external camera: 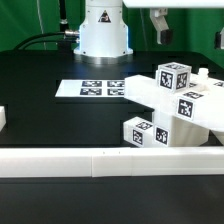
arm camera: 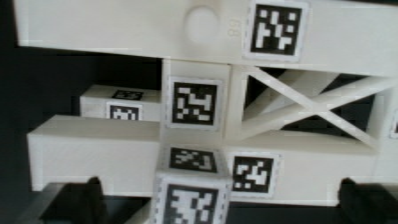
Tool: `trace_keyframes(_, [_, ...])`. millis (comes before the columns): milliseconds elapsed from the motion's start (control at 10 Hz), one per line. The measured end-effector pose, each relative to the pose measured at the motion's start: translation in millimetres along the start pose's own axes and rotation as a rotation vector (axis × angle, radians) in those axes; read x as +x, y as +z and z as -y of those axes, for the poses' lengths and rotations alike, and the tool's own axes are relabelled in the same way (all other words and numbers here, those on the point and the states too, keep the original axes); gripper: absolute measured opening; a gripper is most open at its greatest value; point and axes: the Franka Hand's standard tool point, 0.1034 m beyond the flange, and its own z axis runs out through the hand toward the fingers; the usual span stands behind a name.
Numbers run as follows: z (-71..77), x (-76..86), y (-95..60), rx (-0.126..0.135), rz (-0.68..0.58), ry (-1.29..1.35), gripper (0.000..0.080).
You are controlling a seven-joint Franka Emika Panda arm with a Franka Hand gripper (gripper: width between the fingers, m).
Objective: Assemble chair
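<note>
A: Where's the chair?

B: On the tabletop, the exterior view's right, touching the border rail. Rigid, light plastic, probably slick; take a flat bar.

A: Jaws?

B: The gripper hangs released, holding nothing. Only the wrist view shows the cross-brace; only the exterior shows the marker board.
</note>
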Motion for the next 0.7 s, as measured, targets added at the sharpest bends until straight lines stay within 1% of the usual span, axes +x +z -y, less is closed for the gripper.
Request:
trace_keyframes(300, [0.0,-0.3,0.8,-0.001,0.001,-0.171,0.0649])
trace_keyframes(400, [2.9,-4.0,-1.9,0.001,0.006,-0.259,0.0649])
trace_keyframes(500, [5.1,-23.5,-3.2,0.006,0.012,-0.292,0.0649])
trace_keyframes(600, [2.4,-43.8,-3.8,0.014,0.009,-0.290,0.0649])
trace_keyframes(700, [-3.2,-67.9,-3.7,0.021,-0.001,-0.302,0.0649])
